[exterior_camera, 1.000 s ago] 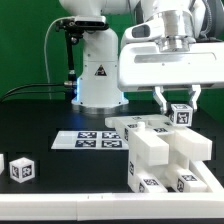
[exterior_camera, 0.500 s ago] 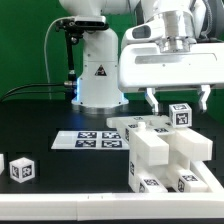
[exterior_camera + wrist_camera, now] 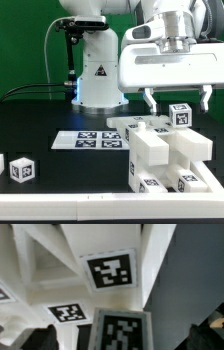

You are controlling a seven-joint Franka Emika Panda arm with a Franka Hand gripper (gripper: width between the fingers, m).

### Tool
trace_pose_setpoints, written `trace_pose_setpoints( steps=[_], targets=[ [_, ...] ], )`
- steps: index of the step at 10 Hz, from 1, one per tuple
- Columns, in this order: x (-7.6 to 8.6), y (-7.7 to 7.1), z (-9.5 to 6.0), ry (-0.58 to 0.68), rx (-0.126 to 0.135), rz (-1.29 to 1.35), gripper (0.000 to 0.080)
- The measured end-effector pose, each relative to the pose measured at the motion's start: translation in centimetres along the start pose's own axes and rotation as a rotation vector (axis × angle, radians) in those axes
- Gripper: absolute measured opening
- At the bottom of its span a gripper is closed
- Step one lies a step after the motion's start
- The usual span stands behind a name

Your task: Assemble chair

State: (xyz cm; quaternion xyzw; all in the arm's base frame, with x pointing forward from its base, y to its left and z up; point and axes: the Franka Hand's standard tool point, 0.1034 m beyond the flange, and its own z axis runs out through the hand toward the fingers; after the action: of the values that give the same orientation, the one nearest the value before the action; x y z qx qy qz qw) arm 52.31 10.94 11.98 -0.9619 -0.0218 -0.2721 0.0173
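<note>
Nearest you, lower left of the exterior view: one loose tagged cube (image 3: 18, 168) on the black table (image 3: 70, 185), well apart from the rest. Lower right: the chair (image 3: 165, 158), a stepped white stack of blocks, tags facing front. Behind it, centre: the marker board (image 3: 100, 140), lying flat. Over the chair's rear, your gripper (image 3: 179, 100) hangs with jaws spread wide, straddling a small tagged block (image 3: 181, 115), fingers clear of its sides. Wrist view: tagged white parts (image 3: 108, 272), close to the lens.

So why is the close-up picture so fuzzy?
Wrist view: soft all over, the square black-and-white tag has fuzzy edges, likely too close to focus. Exterior view: sharper and evenly lit, the chunky white plastic chair blocks show clean edges.
</note>
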Motion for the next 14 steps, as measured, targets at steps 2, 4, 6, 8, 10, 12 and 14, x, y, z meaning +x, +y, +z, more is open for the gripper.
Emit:
trace_pose_setpoints(
  steps=[2,4,6,8,10,12,14],
  targets=[
    [-0.4,-0.5,0.1,-0.060,0.022,0.005,0.0649],
    [0.5,-1.5,-0.5,-0.170,0.073,0.034,0.0649],
    [1.1,-2.0,-0.6,-0.333,0.121,0.069,0.0649],
    [0.7,-2.4,-0.8,-0.488,0.145,0.058,0.0649],
    [0.9,-1.6,-0.6,-0.477,0.122,0.016,0.0649],
    [1.5,-1.1,-0.7,-0.488,0.069,-0.002,0.0649],
    [1.6,-0.5,-0.6,-0.484,0.073,0.027,0.0649]
  ],
)
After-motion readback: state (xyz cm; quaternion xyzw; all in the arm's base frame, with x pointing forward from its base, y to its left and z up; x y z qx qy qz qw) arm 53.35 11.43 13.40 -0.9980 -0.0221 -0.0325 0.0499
